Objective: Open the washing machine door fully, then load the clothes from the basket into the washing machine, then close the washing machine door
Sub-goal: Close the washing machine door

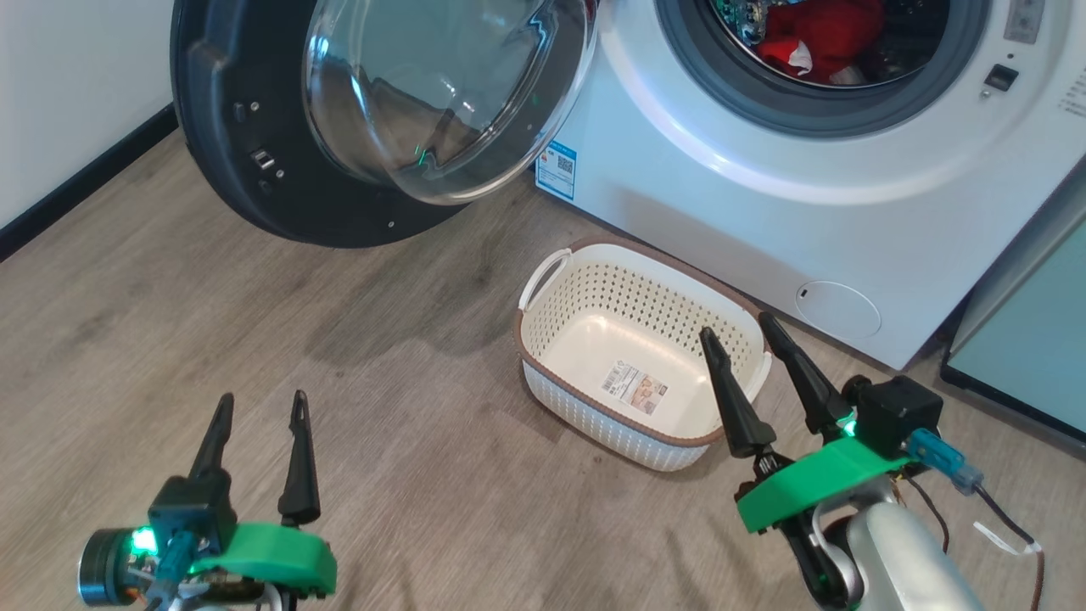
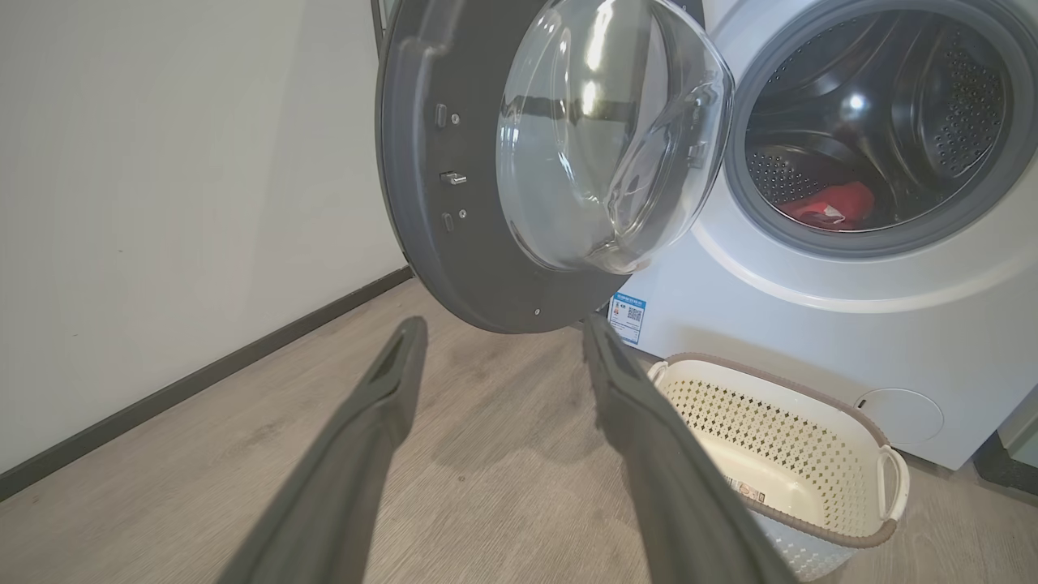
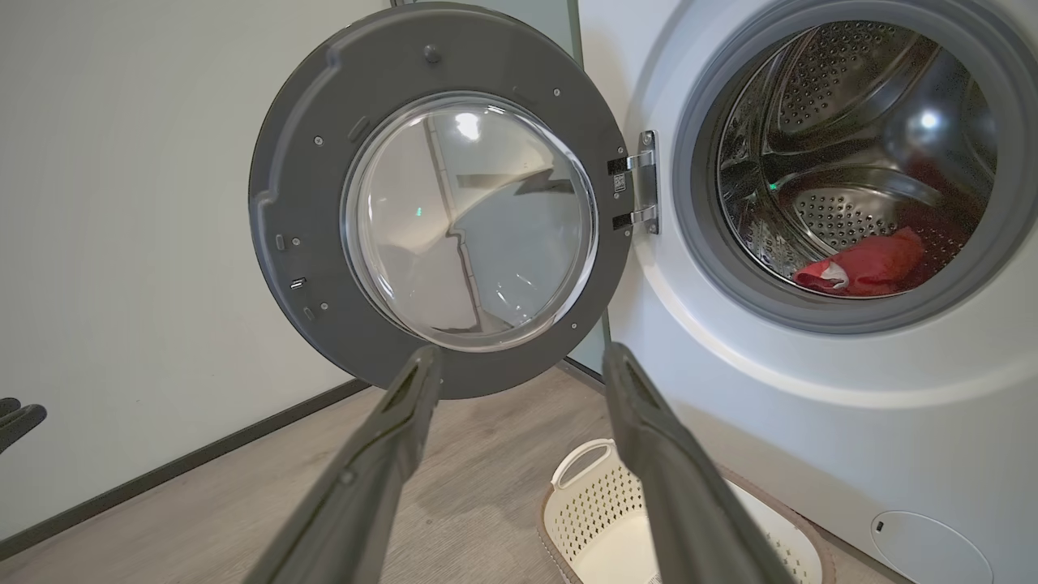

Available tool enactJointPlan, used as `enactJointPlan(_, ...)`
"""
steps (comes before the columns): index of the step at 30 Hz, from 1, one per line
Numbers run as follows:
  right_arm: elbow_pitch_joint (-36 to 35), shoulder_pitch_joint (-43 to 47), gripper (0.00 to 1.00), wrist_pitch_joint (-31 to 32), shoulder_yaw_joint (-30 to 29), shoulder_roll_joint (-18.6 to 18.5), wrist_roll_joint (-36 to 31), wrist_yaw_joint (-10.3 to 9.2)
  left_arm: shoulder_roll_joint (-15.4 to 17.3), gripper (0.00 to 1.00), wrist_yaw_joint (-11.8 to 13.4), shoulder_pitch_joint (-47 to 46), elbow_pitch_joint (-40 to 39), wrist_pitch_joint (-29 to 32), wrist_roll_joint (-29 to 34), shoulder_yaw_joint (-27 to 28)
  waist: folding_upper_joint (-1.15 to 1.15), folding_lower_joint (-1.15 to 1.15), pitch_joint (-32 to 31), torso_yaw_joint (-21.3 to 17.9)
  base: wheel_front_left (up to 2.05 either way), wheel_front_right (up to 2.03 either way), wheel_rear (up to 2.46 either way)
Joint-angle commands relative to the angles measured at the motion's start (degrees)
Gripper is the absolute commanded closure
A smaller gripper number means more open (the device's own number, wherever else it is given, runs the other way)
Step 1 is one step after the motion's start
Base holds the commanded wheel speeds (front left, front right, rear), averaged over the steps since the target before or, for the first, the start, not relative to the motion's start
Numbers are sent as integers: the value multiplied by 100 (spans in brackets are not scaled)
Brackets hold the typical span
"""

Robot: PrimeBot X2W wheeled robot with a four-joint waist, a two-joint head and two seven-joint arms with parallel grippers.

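The washing machine door [image 1: 246, 161] [image 2: 454, 235] [image 3: 316, 203] stands swung wide open to the left of the white washing machine [image 1: 764, 212] [image 2: 811, 324] [image 3: 811, 422]. Red clothes [image 1: 819, 38] [image 2: 831, 207] [image 3: 872, 268] lie inside the drum. The cream basket [image 1: 551, 322] [image 2: 811, 430] [image 3: 600, 503] sits on the floor before the machine, holding only its sticker. My left gripper [image 1: 261, 410] [image 2: 503, 341] is open at the lower left, well away from the basket. My right gripper [image 1: 736, 327] [image 3: 523, 365] is open over the basket's right end, nothing between its fingers.
A wood-look floor [image 1: 339, 382] spreads between the grippers. A white wall with a dark skirting board [image 1: 76, 187] runs along the left. A pale teal cabinet [image 1: 1027, 348] stands right of the machine.
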Motion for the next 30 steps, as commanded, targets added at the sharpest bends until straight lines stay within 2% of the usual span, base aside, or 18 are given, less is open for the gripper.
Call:
enactJointPlan(1,-153,-234,0,-53,127,-14,6,0,-6,0,54,-146,-231,-72,-53,154,0,0,-9,-5,0,0,0)
enactJointPlan(19,-140,-122,0,-53,89,-14,-66,0,-7,0,93,-131,-260,-72,-73,160,0,0,-83,-45,0,0,0)
enactJointPlan(20,-137,-122,0,-53,94,-14,-72,0,-7,25,90,-128,-270,-72,-72,151,0,0,-79,-42,0,0,0)
enactJointPlan(22,-137,-122,0,-53,99,-14,-89,0,-7,100,87,-124,-290,-72,-109,132,0,0,-62,-30,0,0,0)
enactJointPlan(30,-113,-63,0,-53,97,-14,-269,0,-7,100,189,-234,-608,-72,-279,234,0,0,125,46,0,0,0)
